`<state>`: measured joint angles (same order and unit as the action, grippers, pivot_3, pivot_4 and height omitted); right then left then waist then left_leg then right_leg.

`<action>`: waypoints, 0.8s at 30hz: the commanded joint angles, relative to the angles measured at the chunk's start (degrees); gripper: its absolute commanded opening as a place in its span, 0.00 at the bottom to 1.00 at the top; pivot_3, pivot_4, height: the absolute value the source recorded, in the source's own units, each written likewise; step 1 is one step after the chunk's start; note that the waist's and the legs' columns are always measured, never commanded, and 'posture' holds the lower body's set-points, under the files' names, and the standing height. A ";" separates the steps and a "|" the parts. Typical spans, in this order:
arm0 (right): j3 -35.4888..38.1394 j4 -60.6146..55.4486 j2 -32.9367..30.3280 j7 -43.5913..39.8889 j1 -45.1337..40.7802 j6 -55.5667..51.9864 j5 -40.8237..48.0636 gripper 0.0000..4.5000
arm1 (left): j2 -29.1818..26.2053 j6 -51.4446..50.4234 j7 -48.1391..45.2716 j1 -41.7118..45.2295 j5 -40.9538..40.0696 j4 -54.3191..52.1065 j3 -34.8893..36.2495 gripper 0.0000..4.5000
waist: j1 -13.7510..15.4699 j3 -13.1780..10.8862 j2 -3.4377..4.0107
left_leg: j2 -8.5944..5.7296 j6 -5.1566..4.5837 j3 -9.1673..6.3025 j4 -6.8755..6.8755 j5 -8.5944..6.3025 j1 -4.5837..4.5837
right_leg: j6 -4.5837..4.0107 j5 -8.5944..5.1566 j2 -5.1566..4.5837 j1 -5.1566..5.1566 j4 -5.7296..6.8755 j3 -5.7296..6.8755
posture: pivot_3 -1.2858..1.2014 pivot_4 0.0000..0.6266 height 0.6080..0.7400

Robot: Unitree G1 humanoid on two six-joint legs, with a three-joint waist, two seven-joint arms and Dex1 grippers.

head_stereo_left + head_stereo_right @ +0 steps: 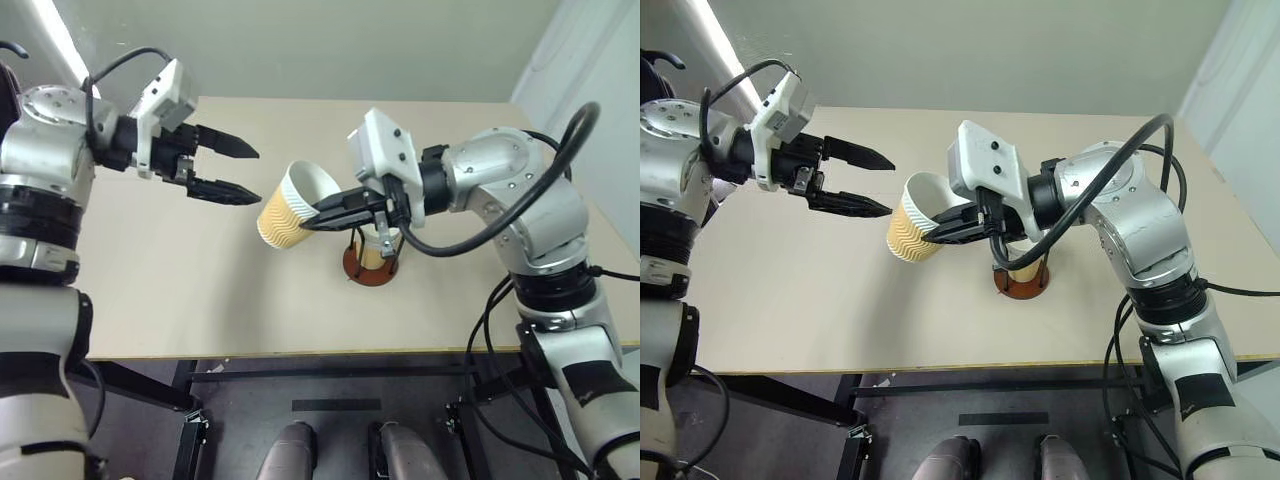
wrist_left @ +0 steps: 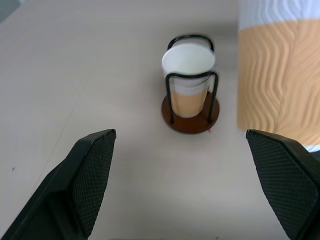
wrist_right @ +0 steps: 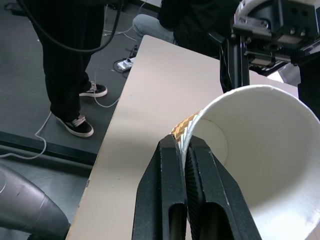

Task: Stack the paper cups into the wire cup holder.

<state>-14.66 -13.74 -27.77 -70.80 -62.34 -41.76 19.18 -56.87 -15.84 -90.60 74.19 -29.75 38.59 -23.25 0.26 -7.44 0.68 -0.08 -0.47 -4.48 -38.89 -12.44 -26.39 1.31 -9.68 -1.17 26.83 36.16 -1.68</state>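
right gripper (image 1: 318,214) is pinching the white rim of a tan-yellow ribbed paper cup (image 1: 285,208), holding it tilted above the beige table (image 1: 170,270), near the left gripper (image 1: 244,172), whose fingers are gaping apart, empty. another cup (image 2: 188,82) is sitting in the brown-based wire cup holder (image 2: 190,113), well inside the table's edges.

A pale beige table (image 1: 200,290) with a plain top is seen, edged along its near side by a thin yellowish strip. Black metal frame bars (image 1: 330,375) are carried beneath that near edge, above a dark grey floor (image 1: 330,440). A light grey wall (image 1: 350,45) is seen behind the table. Beyond the table's end, a person's dark trouser legs (image 3: 65,65) and black shoes with white soles (image 3: 80,125) are seen on the floor, beside pale cables (image 3: 42,137) trailing across it.
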 commanded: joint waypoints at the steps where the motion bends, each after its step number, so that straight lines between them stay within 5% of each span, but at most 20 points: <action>1: 1.58 -1.56 -2.35 -0.95 -2.51 0.73 1.65 0.01 | -3.04 -2.06 -1.90 2.34 -4.48 -3.76 -0.24 1.00 | 0.00 0.00 0.00 | 0.00 0.00 0.00 0.00 0.00 0.00 | -0.01 0.00 0.00 0.00 0.00 0.00 | 0.52 0.24 1.00; 7: 3.47 0.64 -8.31 -4.25 -4.51 1.73 3.45 0.01 | -5.22 -3.69 -1.90 0.99 -7.72 -7.49 -0.95 1.00 | 0.03 0.00 0.00 | -0.01 0.00 -0.01 0.00 0.00 0.00 | -0.07 -0.04 0.00 -0.02 0.00 0.03 | 0.52 0.24 1.00; 14: -2.85 9.98 -15.07 -6.87 -6.09 16.81 -8.41 0.01 | -5.29 -3.43 -1.90 1.05 -7.94 -7.99 -1.44 1.00 | -0.03 0.00 0.00 | 0.01 -0.22 -0.01 -0.03 -0.10 0.05 | -0.08 -0.05 -0.02 -0.01 0.13 0.00 | 0.52 0.24 1.00; 24: -6.45 16.68 -15.55 -11.62 -6.14 27.42 -15.54 0.01 | -4.23 -2.80 -1.90 1.07 -7.45 -8.14 -1.56 1.00 | -0.08 -0.01 0.01 | 0.06 -0.27 0.02 -0.05 -0.13 0.08 | -0.07 -0.05 0.01 -0.01 0.25 0.04 | 0.52 0.24 1.00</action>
<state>-21.55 3.26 -42.86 -81.66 -67.07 -15.74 4.24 -60.57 -19.03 -90.65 74.63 -36.91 31.64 -25.83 0.19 -7.45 0.69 -0.01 -0.74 -4.48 -38.95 -12.57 -26.32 1.24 -9.72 -1.17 26.82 36.41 -1.65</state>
